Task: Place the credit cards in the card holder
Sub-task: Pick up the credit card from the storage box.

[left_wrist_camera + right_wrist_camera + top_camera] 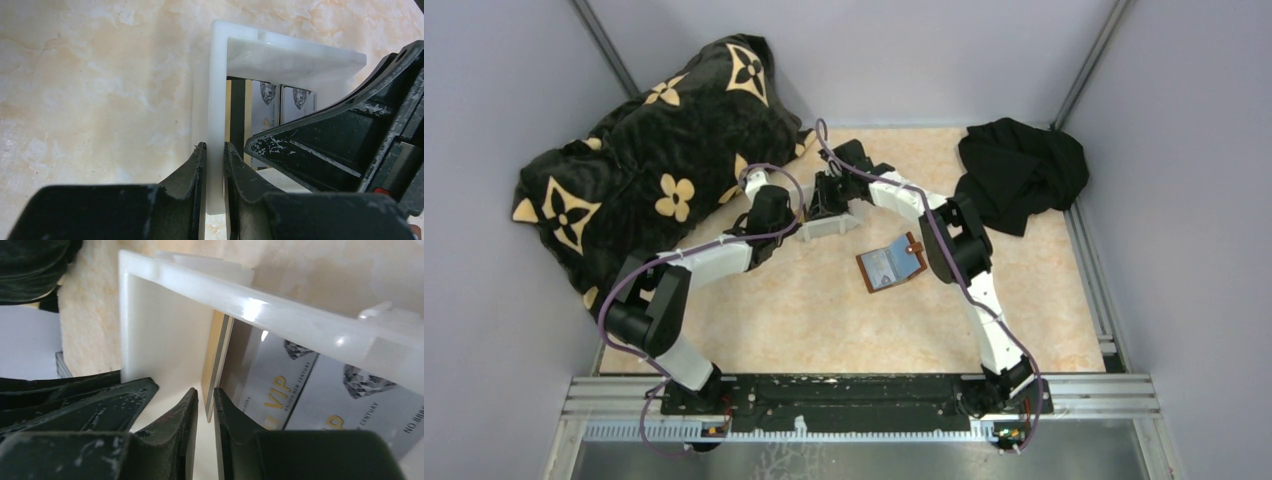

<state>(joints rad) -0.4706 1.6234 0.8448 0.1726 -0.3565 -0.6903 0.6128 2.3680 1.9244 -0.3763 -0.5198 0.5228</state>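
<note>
L arm (714,258) reaches fwd-right from its base, elbow out left; black two-finger L gripper (214,147) clamps the wall of a white plastic tray (218,100). R arm (984,300) bends fwd-left; black R gripper (205,392) has jaws near-closed astride a thin gold-tan card (212,350), pinch unclear.

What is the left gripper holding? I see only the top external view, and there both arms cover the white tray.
Observer: The left wrist view shows the left gripper shut on one side wall of the white tray, one finger on each face.
Operator: And the right gripper, does it have a card?
Observer: In the right wrist view the right gripper is closing around the edge of an upright gold card inside the tray.
Operator: Are there other cards in the tray?
Observer: Yes, at least two silver cards printed VIP sit side by side next to it.
</note>
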